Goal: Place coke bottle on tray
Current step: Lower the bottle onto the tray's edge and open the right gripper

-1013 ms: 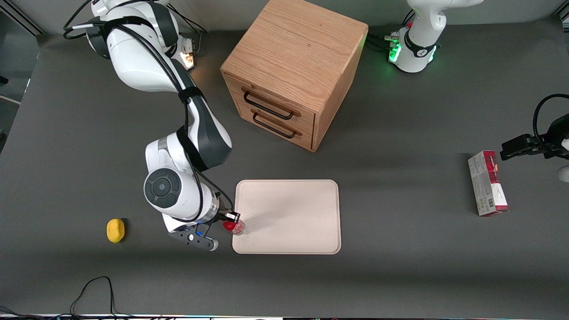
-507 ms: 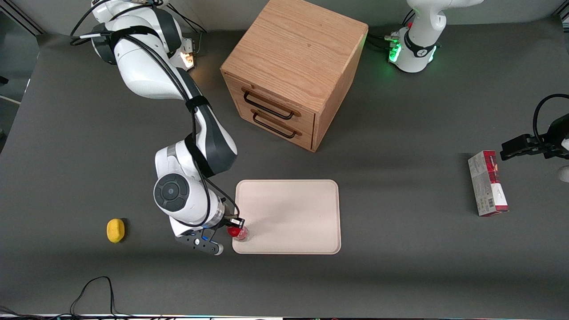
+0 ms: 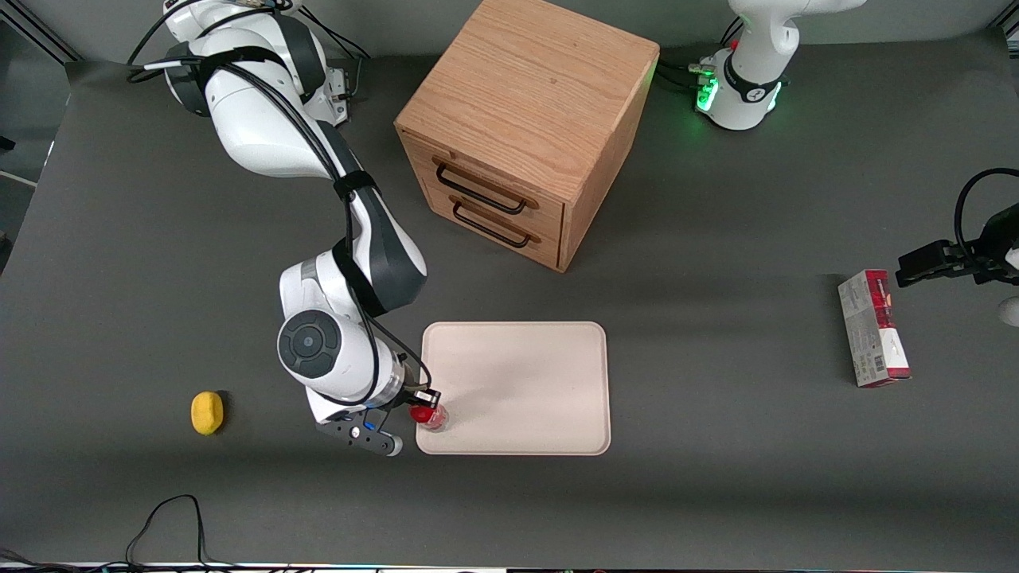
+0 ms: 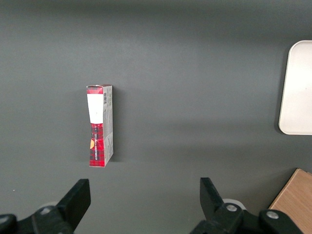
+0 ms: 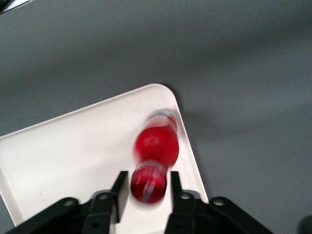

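The coke bottle (image 3: 427, 415), small and red with a red cap, is on the corner of the cream-white tray (image 3: 525, 382) that is nearest the front camera, at the working arm's end. My right gripper (image 3: 425, 404) is at that corner, over the bottle. In the right wrist view the bottle (image 5: 156, 146) looks blurred over the tray (image 5: 73, 156). Its cap sits between the fingers of the gripper (image 5: 146, 187), with a narrow gap on each side. The gripper is open. The tray's edge also shows in the left wrist view (image 4: 298, 87).
A wooden two-drawer box (image 3: 517, 135) stands farther from the front camera than the tray. A red-and-grey carton (image 3: 873, 328) lies toward the parked arm's end, and shows in the left wrist view (image 4: 100, 126). A small yellow object (image 3: 207, 413) lies toward the working arm's end.
My gripper carried the bottle a short way from the tray's rim onto its corner. The move slowed between half a second ago and now.
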`<act>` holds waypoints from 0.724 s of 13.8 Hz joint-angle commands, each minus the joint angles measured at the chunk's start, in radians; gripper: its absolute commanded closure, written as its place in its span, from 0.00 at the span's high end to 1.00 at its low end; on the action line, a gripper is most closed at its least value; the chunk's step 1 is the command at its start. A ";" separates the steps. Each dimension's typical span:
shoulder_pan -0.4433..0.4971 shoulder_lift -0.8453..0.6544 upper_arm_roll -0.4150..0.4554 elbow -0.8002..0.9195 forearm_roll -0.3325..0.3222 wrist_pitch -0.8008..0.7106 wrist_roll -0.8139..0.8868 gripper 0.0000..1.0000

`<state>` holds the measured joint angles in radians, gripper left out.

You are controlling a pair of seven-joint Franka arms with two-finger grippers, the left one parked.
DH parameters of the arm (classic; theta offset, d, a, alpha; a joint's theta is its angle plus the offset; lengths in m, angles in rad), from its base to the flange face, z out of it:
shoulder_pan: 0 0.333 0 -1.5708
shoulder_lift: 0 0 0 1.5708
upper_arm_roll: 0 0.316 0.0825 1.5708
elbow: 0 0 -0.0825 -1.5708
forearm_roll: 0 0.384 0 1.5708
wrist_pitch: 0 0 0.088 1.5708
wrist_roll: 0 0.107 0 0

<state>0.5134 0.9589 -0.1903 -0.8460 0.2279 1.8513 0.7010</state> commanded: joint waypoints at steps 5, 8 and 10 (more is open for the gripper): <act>0.011 0.012 -0.001 0.038 0.016 0.005 0.023 1.00; 0.014 -0.020 -0.003 0.031 -0.001 -0.042 0.017 1.00; 0.008 -0.111 -0.001 -0.048 -0.015 -0.159 -0.033 1.00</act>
<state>0.5241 0.9425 -0.1910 -0.8276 0.2247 1.7881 0.6987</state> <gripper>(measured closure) 0.000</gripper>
